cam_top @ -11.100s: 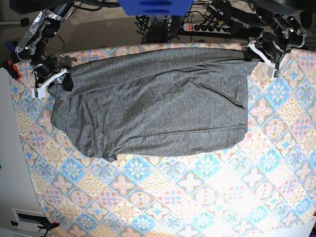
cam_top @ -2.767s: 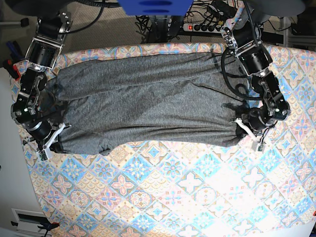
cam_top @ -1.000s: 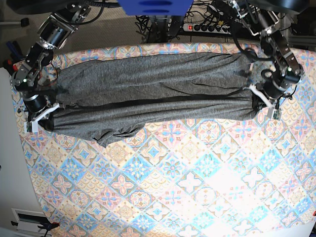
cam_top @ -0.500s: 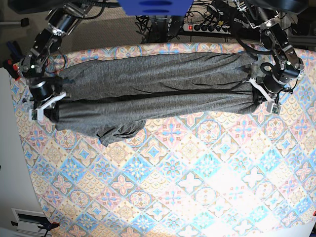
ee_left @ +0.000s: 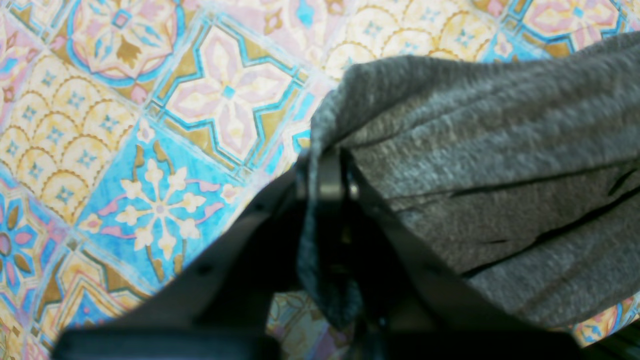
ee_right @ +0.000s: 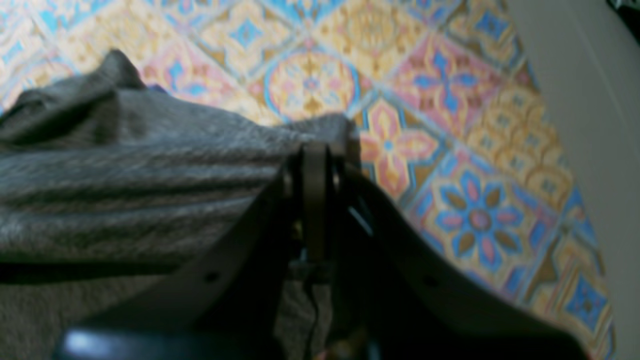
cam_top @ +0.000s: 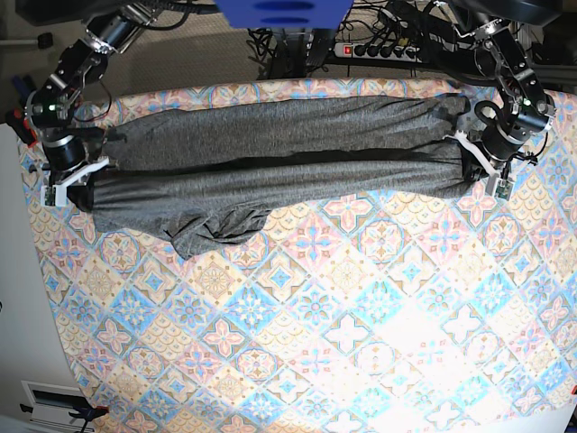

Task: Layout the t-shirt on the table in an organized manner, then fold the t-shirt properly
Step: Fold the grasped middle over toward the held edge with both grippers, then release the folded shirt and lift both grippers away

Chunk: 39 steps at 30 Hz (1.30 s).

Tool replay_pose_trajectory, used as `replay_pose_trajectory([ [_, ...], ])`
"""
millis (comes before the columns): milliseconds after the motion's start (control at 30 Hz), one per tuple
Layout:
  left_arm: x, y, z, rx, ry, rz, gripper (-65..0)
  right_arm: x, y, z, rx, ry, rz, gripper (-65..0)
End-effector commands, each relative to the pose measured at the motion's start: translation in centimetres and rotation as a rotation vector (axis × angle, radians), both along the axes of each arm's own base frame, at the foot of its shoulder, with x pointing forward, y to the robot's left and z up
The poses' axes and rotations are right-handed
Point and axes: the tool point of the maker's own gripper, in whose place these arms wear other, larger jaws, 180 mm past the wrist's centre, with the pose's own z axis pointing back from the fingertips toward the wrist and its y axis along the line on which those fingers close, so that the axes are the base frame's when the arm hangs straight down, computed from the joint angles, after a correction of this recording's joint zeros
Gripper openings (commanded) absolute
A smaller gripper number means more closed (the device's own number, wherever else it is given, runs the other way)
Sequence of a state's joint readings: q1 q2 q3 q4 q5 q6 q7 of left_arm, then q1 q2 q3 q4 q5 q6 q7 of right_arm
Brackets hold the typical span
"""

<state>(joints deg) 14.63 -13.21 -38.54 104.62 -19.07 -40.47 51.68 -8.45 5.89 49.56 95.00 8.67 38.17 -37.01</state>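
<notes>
The charcoal-grey t-shirt lies stretched as a long doubled band across the far part of the patterned table, with a loose flap hanging down near its left end. My left gripper is shut on the shirt's right end, and the left wrist view shows the fabric pinched in the left gripper. My right gripper is shut on the shirt's left end. In the right wrist view the cloth bunches at the right gripper.
A power strip with cables and a blue object sit beyond the table's far edge. A white surface borders the table on the left, seen as a pale strip in the right wrist view.
Both grippers have carried the shirt's near edge toward the far side of the table. The folded band has become narrower and sits higher in the base view.
</notes>
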Motion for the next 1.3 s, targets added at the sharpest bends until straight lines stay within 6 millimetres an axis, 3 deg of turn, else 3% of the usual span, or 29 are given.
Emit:
replay_pose_trajectory([
  [0, 0.6, 0.6, 1.1, 0.025, -0.035, 0.002, -65.0, 0.9, -0.7, 2.0, -0.020, -0.069, -0.004, -65.0],
  [100, -0.1, 0.5, 0.7, 0.025, -0.016, -0.002, -65.0, 0.4, -0.7, 1.5, -0.019, -0.053, -0.006, -65.0],
  [233, -1.1, -1.1, -0.6, 0.015, 0.032, -0.056, -65.0, -0.1, -0.7, 1.0, -0.017, -0.036, -0.004, -65.0],
  [400, -1.8, -2.1, -1.5, 0.002, 0.060, -0.080, -65.0, -0.9, -0.8, -0.8, 0.013, 0.008, -0.016, -65.0],
  [700, -3.3, -0.9, -3.8, 0.026, 0.148, -0.056, -65.0, -1.9, -0.8, -3.7, 0.076, 0.068, -0.035, -65.0],
  [900, -4.4, -0.2, -4.9, 0.108, 0.212, -0.036, -65.0, -1.9, -0.7, -4.2, 0.088, 0.076, -0.037, -65.0],
  [933, -4.4, -0.1, -5.0, 0.116, 0.217, -0.035, -63.1, -1.9, -0.7, -4.2, 0.087, 0.078, -0.036, -65.0],
  [1000, -4.4, -0.1, -5.0, 0.116, 0.217, -0.035, -47.5, -1.8, -0.7, -4.1, 0.086, 0.076, -0.035, -65.0],
  [1067, -4.4, -0.1, -4.9, 0.114, 0.214, -0.036, -36.5, -1.8, -0.7, -4.0, 0.083, 0.073, -0.034, -65.0],
  [1133, -4.3, -0.1, -4.9, 0.114, 0.211, -0.035, -27.0, -1.8, -0.7, -3.9, 0.081, 0.069, -0.034, -58.4],
  [1267, -3.8, -0.1, -3.9, 0.127, 0.182, -0.038, -22.4, -1.9, -0.8, -3.9, 0.080, 0.068, -0.037, -48.6],
])
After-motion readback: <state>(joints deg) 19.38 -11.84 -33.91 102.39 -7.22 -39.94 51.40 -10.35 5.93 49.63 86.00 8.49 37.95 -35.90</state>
